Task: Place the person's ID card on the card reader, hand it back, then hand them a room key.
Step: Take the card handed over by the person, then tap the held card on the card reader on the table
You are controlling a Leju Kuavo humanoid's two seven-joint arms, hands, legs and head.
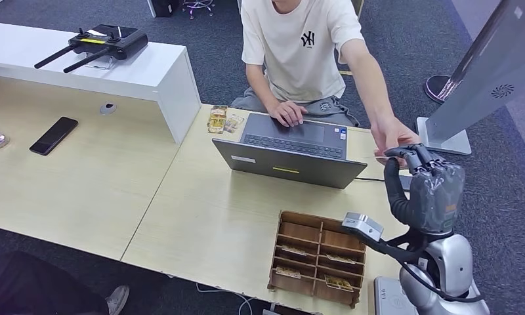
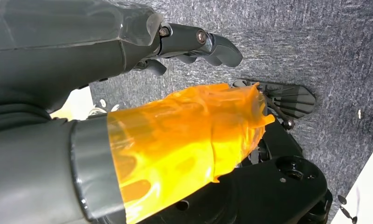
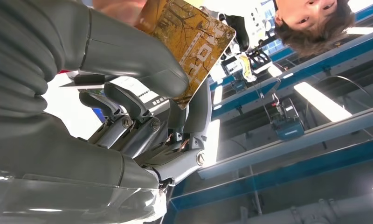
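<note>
Head view: right hand (image 1: 425, 187) raised above right end of table (image 1: 201, 216), fingers up, person's hand (image 1: 392, 136) touching its fingertips. Right wrist view: thumb and fingers (image 3: 194, 112) pinch yellow patterned card (image 3: 194, 42); person's hand grasps card's far end. Wooden card organizer (image 1: 317, 257) near table's front edge, several cards in its slots. Open laptop (image 1: 293, 149) before seated person, other hand on its palm rest. Left wrist view: left hand (image 2: 189, 46) hangs over grey carpet, fingers loosely curled, holding nothing.
</note>
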